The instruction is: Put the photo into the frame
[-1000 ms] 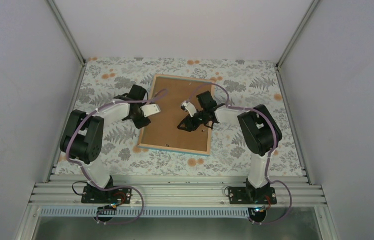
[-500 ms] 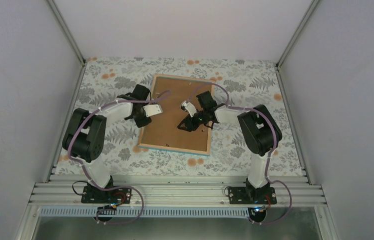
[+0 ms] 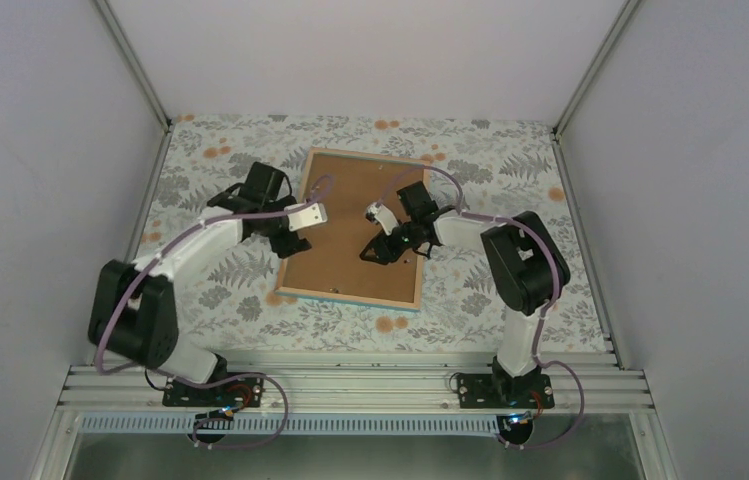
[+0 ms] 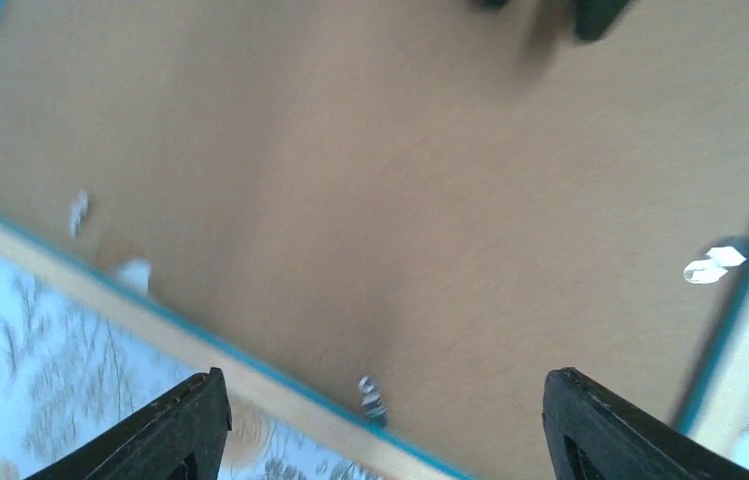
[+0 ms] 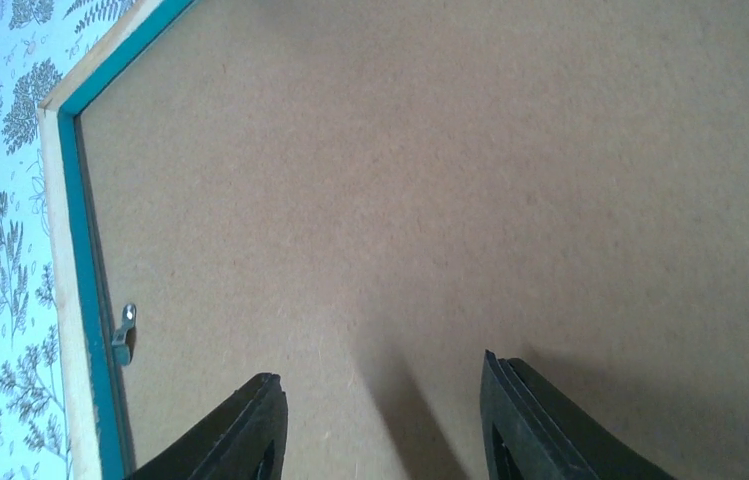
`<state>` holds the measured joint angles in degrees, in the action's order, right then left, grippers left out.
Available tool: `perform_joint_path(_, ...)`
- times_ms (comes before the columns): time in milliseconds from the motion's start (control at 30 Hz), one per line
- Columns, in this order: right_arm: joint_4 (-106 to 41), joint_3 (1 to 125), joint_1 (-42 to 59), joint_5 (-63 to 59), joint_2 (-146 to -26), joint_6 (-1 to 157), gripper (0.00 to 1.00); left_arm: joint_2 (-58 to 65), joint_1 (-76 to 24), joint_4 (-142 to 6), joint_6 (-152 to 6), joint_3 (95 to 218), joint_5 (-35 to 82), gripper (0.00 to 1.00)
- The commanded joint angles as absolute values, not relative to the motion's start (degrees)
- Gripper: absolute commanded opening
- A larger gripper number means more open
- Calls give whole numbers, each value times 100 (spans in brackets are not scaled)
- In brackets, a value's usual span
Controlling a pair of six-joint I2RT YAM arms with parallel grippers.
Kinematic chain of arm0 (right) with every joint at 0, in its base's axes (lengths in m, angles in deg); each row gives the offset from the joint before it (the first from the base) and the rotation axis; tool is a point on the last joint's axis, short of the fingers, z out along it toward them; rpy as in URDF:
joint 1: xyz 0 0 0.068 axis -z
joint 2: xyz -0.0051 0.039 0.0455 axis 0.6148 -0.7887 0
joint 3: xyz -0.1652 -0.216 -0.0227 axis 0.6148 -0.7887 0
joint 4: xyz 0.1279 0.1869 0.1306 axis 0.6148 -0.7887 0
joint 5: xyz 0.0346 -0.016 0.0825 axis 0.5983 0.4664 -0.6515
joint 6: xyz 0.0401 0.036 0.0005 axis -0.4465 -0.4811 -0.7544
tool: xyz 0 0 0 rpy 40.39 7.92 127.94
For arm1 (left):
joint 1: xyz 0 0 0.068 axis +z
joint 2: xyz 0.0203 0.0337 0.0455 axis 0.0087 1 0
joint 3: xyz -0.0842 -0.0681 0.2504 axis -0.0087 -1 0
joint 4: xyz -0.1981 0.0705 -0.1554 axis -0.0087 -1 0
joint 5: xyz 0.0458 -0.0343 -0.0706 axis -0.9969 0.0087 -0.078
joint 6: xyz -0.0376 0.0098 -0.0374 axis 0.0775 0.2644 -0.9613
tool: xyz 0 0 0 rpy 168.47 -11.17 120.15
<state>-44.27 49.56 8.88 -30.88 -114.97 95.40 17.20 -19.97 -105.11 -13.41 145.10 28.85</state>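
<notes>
Wooden frame (image 5: 75,260), face down, under left end effector (image 4: 380,405)

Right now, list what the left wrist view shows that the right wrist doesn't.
Left wrist only: the open, empty left gripper and several metal tabs, blurred. Right wrist only: one metal tab seen sharply. Both: the brown backing board and rails of the frame, floral tablecloth, and the open right gripper, just dark tips in the left wrist view.
</notes>
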Motion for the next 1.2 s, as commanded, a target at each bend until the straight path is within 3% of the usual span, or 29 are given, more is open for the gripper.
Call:
perform_joint_path(0,-5344,4751,989,-2964,-11299,9721,50,1072,-2161,-10830,-507,14028,4329,79)
perform_joint_path(333,-5510,4877,833,-3780,-11165,9770,46,887,-2988,-10346,306,13002,4578,78)
perform_joint_path(900,-5661,4780,863,-3381,-11756,9938,38,1693,-3723,-9620,717,12921,3975,73)
perform_joint_path(1167,-5686,4683,932,-3351,-11633,9994,38,1808,-3703,-9974,1090,12832,3516,60)
